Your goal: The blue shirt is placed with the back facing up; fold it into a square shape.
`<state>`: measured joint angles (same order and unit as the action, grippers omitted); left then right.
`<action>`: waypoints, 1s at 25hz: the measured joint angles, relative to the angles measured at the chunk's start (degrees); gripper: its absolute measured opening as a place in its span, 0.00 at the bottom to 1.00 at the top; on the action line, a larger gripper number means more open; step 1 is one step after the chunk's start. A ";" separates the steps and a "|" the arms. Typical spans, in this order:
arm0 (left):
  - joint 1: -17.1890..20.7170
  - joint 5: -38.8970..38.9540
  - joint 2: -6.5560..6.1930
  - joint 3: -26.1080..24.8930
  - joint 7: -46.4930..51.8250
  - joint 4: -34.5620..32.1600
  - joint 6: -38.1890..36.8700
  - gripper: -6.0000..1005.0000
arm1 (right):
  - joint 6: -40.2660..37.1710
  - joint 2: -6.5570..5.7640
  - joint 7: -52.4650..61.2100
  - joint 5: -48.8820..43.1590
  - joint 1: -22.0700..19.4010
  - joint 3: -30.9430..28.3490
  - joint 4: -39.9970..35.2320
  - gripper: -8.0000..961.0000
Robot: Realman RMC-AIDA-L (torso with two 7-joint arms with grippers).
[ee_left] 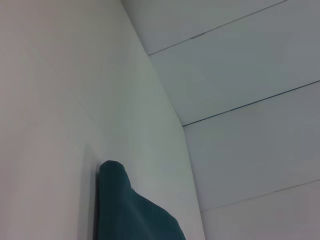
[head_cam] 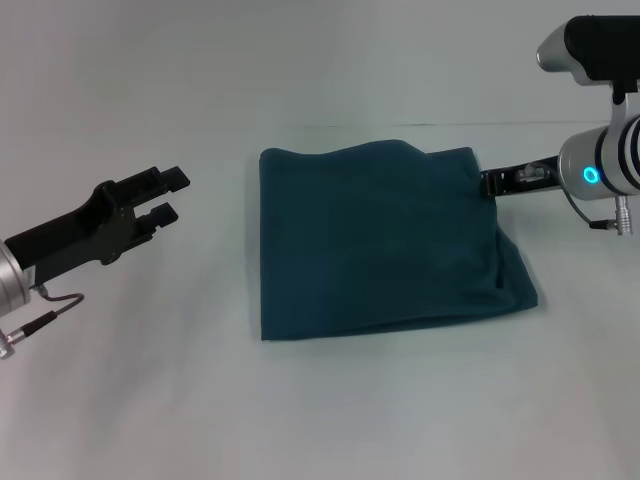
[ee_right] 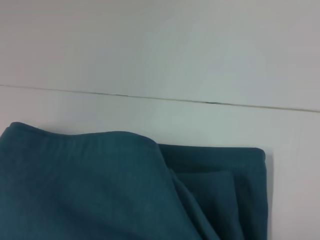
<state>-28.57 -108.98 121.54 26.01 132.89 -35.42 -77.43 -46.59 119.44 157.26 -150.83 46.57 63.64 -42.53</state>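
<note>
Tabletop, white and matte, is carrying only the blue shirt, with a thin seam line running across its far part behind the garment. Nothing is lying between the arms and the fabric. Shirt is sitting folded into a roughly square block near the table's middle, slightly wider than deep, layered edges bulging toward the robot's right. Left gripper is hovering well apart from the shirt's left edge, fingers parted with a narrow gap and holding nothing. Right gripper is reaching in at the shirt's far right corner; I cannot tell whether it is gripping.
</note>
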 joint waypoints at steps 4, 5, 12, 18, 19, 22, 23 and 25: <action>0.02 0.00 0.01 0.01 0.00 0.06 0.00 0.66 | 0.10 -0.37 -0.06 0.00 0.20 -0.01 0.07 0.04; 0.06 0.00 0.01 0.01 -0.01 0.07 -0.01 0.66 | 0.19 -0.51 -0.08 0.03 0.23 -0.01 0.16 0.04; 0.31 0.00 0.01 0.00 -0.01 0.09 -0.51 0.66 | -2.33 -3.49 0.19 0.18 1.76 -3.15 2.50 0.13; 0.48 0.00 0.00 -0.02 0.00 0.09 -0.97 0.66 | -24.15 -6.31 -7.11 10.20 1.12 -11.95 -1.66 0.42; 0.51 0.00 -0.01 -0.04 0.01 0.09 -1.07 0.66 | -26.92 -6.55 -7.63 11.49 1.01 -12.55 -1.67 0.42; 0.57 0.00 -0.12 -0.08 0.18 -0.02 -1.28 0.66 | -32.62 -6.91 -8.21 13.38 0.94 -13.33 0.27 0.43; 0.57 0.00 -0.14 -0.09 0.20 -0.04 -1.31 0.66 | -32.68 -6.92 -8.23 13.42 0.94 -13.33 1.41 0.43; 0.58 0.00 -0.17 -0.09 0.18 -0.05 -1.28 0.66 | -32.23 -6.92 -8.38 13.40 0.99 -13.26 3.75 0.43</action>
<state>-27.99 -108.98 121.38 25.92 133.07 -35.47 -78.71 -78.83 112.52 148.88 -137.43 47.56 50.38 -38.78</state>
